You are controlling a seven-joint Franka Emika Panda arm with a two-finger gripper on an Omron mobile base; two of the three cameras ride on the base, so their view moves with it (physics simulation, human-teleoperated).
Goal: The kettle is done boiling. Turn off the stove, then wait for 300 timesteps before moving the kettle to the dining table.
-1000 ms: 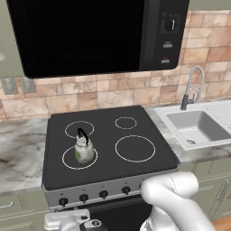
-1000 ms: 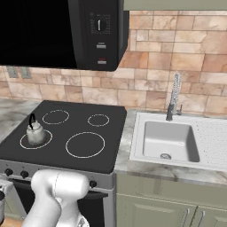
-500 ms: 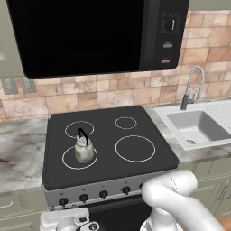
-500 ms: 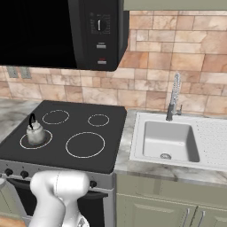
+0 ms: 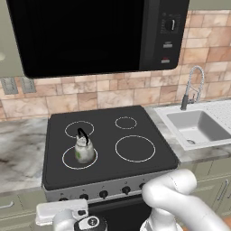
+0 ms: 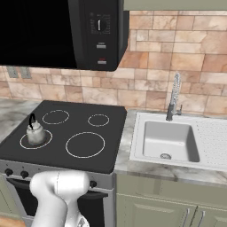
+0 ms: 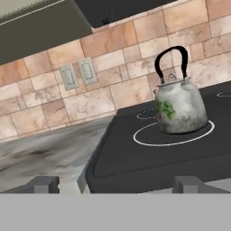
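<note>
kettle (image 5: pixel 84 150) is seen standing upright on the front-left burner of the stove (image 5: pixel 135 173), inside the white ring, black handle arched over the lid; the same position is shown from the other side in the right base view (image 6: pixel 34 133). in the hand view the kettle (image 7: pixel 179 106) is seen right of centre, a little way off, with the cooktop's front-left corner nearest and the marble counter (image 7: pixel 40 155) beside it. the gripper (image 7: pixel 116 184) is held low at the stove's front, near the left end of the knob row, with its jaws spread wide and nothing between them; only the two dark fingertips (image 7: pixel 44 184) are shown at the bottom of that view.

the step in hand is judged to be going to the kettle to move it, the stove being already off. the open jaws should be brought square to the kettle's handle and closed evenly on its sides.
</note>
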